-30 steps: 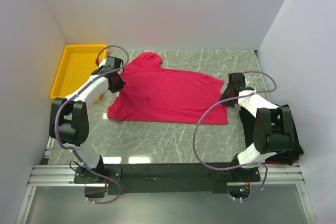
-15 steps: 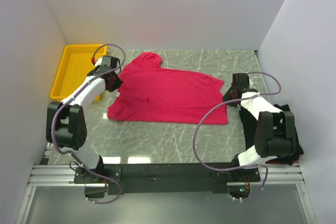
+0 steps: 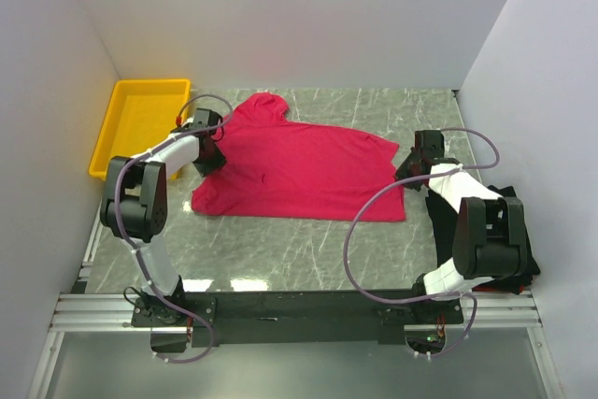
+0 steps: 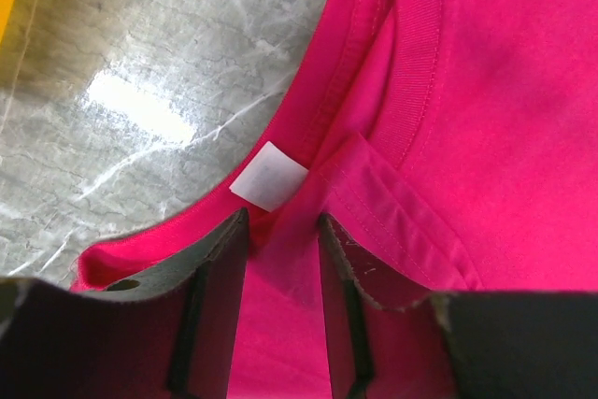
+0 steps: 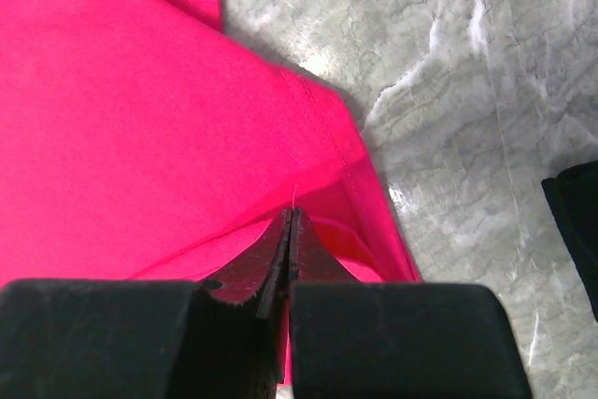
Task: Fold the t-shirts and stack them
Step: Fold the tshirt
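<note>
T-shirt [image 3: 308, 170] — crimson-pink — lies spread.

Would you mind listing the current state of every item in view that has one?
crimson-pink t-shirt: spread out on the table, not yet folded.
black t-shirt: bunched at the table's right edge, untouched.
yellow tray: far left, nothing visible in it.
left end effector: open, fingers straddling pink cloth near the collar label.
right end effector: shut, apparently pinching the pink shirt's right edge.
</note>
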